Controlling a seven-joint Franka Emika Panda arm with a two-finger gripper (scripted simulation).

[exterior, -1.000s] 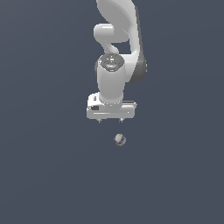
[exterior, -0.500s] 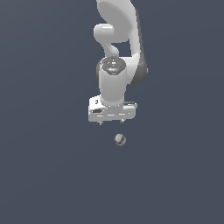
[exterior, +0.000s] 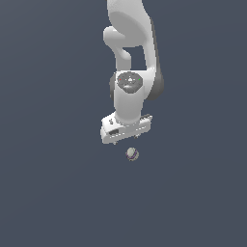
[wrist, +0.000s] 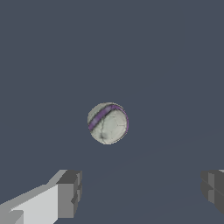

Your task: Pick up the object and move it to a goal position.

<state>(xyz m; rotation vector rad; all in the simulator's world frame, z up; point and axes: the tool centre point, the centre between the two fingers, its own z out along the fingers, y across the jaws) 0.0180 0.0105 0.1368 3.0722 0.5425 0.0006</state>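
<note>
Exterior view: white Panda arm (exterior: 130, 43) reaches down from the top of frame, wrist pointing downward. Gripper (exterior: 124, 140) hangs above a plain dark grey-blue floor (exterior: 48, 193). Ball (exterior: 132, 154), off-white w/ purplish patches, lies on the floor just below the gripper in the picture, slightly toward the exterior view's right, not touching it. Ball is much smaller than the gripper body. Finger detail too small here to judge jaw gap.

Wrist view: ball (wrist: 108, 123) sits near frame centre, a purple band curving across it, dark smudge on its lower part. Two grey fingertips (wrist: 70, 193) show at the frame edge, set wide apart, nothing between them. Jaws spread, ball not gripped, clear of both pads.
</note>
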